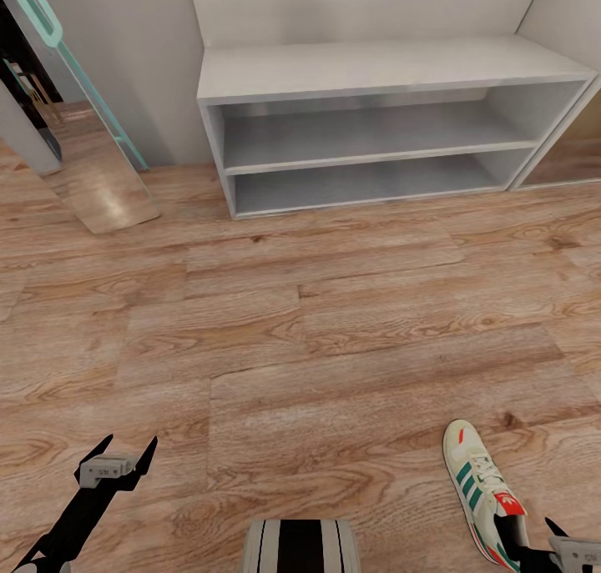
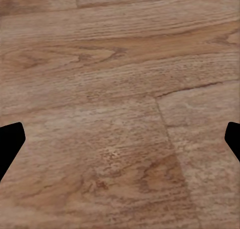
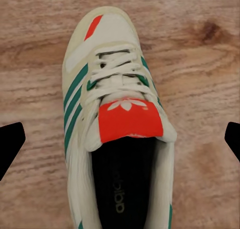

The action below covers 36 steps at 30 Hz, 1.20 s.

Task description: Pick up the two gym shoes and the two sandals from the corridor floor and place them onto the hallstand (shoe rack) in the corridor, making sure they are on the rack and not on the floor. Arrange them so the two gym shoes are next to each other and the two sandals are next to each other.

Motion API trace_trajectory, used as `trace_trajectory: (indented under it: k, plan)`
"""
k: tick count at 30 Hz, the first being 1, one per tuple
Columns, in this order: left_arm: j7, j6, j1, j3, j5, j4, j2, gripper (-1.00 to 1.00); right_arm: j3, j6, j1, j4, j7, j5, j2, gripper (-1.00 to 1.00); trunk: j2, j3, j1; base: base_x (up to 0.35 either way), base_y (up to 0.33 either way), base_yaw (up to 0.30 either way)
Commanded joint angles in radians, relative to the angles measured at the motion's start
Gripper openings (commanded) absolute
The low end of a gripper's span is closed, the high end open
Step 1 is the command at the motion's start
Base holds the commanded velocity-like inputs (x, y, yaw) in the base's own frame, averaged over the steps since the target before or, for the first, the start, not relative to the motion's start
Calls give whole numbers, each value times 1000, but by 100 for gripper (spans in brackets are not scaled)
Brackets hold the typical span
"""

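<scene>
Hallstand (image 1: pixel 376 72) holds nothing on its 2 shelves; gym shoe (image 1: pixel 484 490) on floor (image 1: pixel 292 348)

Gym shoe (image 3: pixel 117 129): "adidas" wordmark in pale letters on dark insole, read lengthwise inside opening. White trefoil logo on red-orange tongue label, seen in right wrist view. No other readable text elsewhere.
</scene>
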Motion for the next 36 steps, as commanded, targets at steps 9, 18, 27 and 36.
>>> trace_trajectory:
  k: [9, 18, 27, 36]
  plan:
    - [0, 0, 0, -1, 0, 0, 0, 100, 9, -14, -2, 10, 2, -8, 0, 100, 0, 0, 0, 0, 0, 0]
    - [0, -1, 0, -1, 0, 0, 0, 100, 14, -75, -10, 74, 6, -1, 1, 100, 0, 0, 0, 0, 0, 0]
    - [0, -1, 0, -1, 0, 0, 0, 100, 23, -164, -60, 220, 7, 2, -1, 100, 0, 0, 0, 0, 0, 0]
    - [0, -2, 0, 0, 0, 0, 0, 100, 28, -186, -75, 264, 8, 3, -2, 100, 0, 0, 0, 0, 0, 0]
